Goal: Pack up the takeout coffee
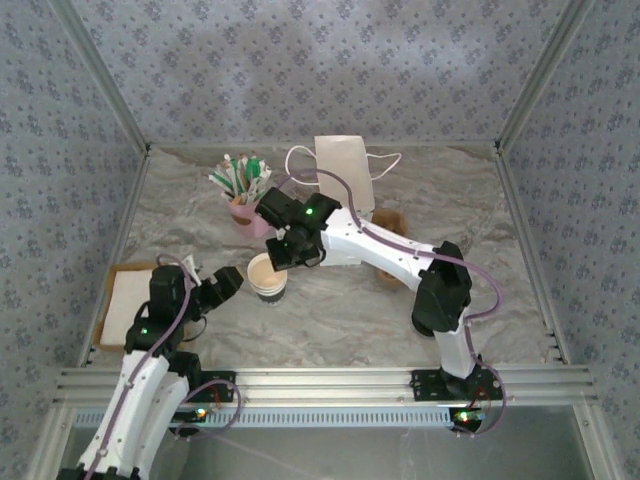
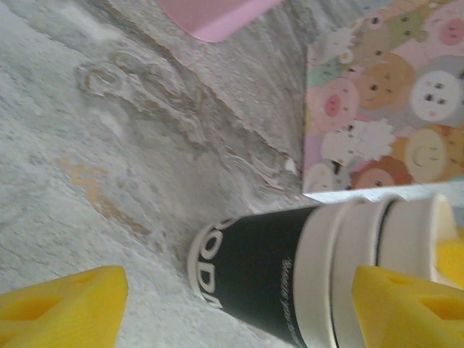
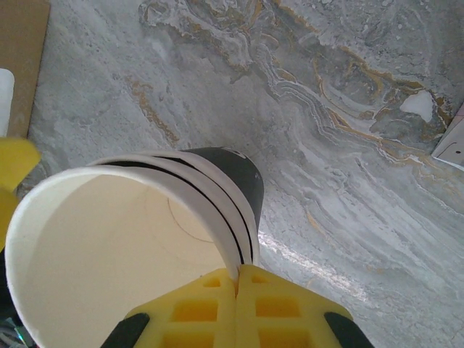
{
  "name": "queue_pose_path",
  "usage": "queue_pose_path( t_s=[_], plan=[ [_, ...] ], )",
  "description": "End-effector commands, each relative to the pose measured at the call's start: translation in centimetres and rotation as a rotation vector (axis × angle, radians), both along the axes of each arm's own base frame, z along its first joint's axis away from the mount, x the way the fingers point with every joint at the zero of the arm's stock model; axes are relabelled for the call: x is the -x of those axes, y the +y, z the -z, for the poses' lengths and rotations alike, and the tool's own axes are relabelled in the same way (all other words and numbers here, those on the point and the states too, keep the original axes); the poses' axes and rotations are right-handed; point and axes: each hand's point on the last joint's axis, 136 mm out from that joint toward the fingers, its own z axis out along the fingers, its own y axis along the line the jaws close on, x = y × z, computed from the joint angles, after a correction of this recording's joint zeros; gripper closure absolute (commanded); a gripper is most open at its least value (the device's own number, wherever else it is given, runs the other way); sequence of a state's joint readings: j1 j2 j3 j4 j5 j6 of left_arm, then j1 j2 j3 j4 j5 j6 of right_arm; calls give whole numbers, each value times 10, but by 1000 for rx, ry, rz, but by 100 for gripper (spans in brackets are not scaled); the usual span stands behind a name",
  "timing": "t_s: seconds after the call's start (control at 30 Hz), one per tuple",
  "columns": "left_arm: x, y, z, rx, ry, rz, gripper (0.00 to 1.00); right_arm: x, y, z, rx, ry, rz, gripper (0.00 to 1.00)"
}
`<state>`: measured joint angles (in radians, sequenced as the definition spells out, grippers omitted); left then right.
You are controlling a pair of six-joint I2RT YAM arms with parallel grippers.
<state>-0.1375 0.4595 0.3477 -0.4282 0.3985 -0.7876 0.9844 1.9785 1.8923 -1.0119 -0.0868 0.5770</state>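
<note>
The takeout coffee cup stands mid-table as the top of a nested stack of paper cups, cream-white inside, with a black outer wall. My right gripper reaches down from behind, and its yellow fingers are shut on the rim of the innermost cup. My left gripper is at the stack's left side. It is open, its yellow fingers wide apart but still short of the stack, and the left finger is well clear of the wall.
A pink cup of straws and sticks stands just behind the stack, with a white paper bag beyond it. A brown cup carrier lies behind the right arm. A brown tray with a white sheet sits at the left edge.
</note>
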Motion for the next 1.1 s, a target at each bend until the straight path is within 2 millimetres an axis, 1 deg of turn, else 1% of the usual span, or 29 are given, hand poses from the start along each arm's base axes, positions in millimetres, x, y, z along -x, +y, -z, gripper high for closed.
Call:
queue_pose_path(
  t_s=[0.0,0.1,0.23,0.4,0.57,0.7,0.87,1.07],
  plan=[
    [16,-13,-8,81,33,58,20,3,1,-16,-61,7,-5,100],
    [20,-18,-9,112,37,78,21,2,1,-16,-80,15,-5,100],
    [19,-25,-11,154,36,107,24,2,2,-15,-107,36,-7,100],
    [18,-30,-14,190,25,123,25,3,4,-16,-122,46,-13,100],
    [19,-31,-4,194,45,130,27,4,8,-17,-144,57,-19,100],
    [19,-29,1,183,55,123,27,4,11,-19,-161,65,-22,100],
    [20,-20,9,130,74,94,28,3,16,-25,-182,73,-8,100],
    [19,-15,15,85,91,83,28,0,19,-27,-170,74,-10,100]
  ],
)
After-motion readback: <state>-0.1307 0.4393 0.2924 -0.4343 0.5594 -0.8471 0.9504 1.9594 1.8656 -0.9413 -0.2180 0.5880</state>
